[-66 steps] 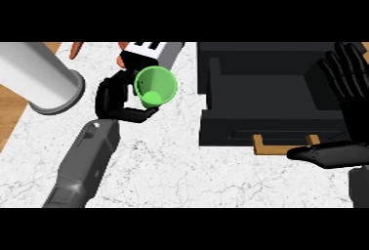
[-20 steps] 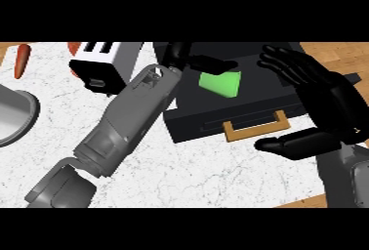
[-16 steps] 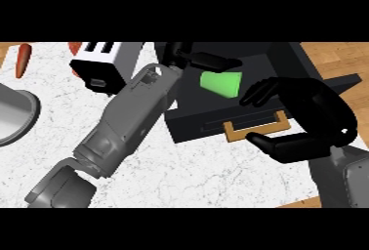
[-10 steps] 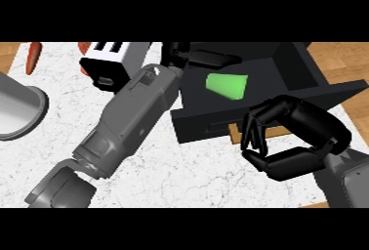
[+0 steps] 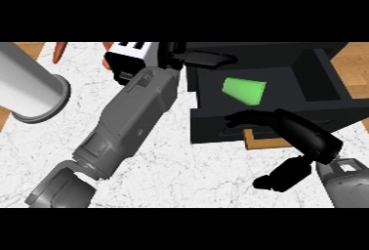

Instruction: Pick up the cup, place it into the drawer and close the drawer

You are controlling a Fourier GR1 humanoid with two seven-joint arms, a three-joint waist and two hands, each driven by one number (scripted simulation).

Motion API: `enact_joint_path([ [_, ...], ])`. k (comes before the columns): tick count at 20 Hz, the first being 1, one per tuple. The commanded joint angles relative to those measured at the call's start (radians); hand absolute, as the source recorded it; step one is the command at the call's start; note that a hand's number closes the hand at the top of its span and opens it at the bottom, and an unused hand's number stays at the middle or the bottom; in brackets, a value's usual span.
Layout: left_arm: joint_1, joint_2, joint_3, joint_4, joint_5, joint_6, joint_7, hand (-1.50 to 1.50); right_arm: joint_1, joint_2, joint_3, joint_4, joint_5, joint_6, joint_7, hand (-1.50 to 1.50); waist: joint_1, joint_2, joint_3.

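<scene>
In the drawer [image 5: 317, 93]: the green cup [image 5: 243, 90] lies on its side, apart from both hands.
Left hand [image 5: 200, 58]: fingers relaxed over the drawer's back rim, holding nothing.
Right hand [image 5: 299, 139]: fingers curled against the drawer's front, above the wooden handle [image 5: 268, 142].
Counter [image 5: 194, 176]: bare marble before the drawer.

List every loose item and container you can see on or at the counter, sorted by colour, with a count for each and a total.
Green: 1, the cup
Black: 1, the drawer
Grey: 1, the cylinder
Black and white: 1, the box
Orange-red: 2, the slim objects
Total: 6
</scene>
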Motion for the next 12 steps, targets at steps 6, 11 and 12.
enact_joint_path([
  [6, 0.100, 0.028, 0.030, -0.068, 0.024, -0.086, -0.067, -1.50, -0.040, 0.044, 0.133, 0.429, 0.323, -0.147, -0.209, -1.50, 0.095, -0.004, 0.001],
  [11, 0.178, 0.053, 0.024, -0.122, 0.015, -0.092, -0.070, -1.50, -0.198, 0.117, 0.123, 0.761, 0.412, -0.244, -0.271, 1.50, 0.129, -0.003, 0.001],
  [12, 0.198, 0.076, 0.022, -0.161, 0.029, -0.116, -0.013, -1.50, -0.187, 0.104, 0.099, 0.808, 0.410, -0.280, -0.326, 1.50, 0.146, -0.009, 0.002],
])
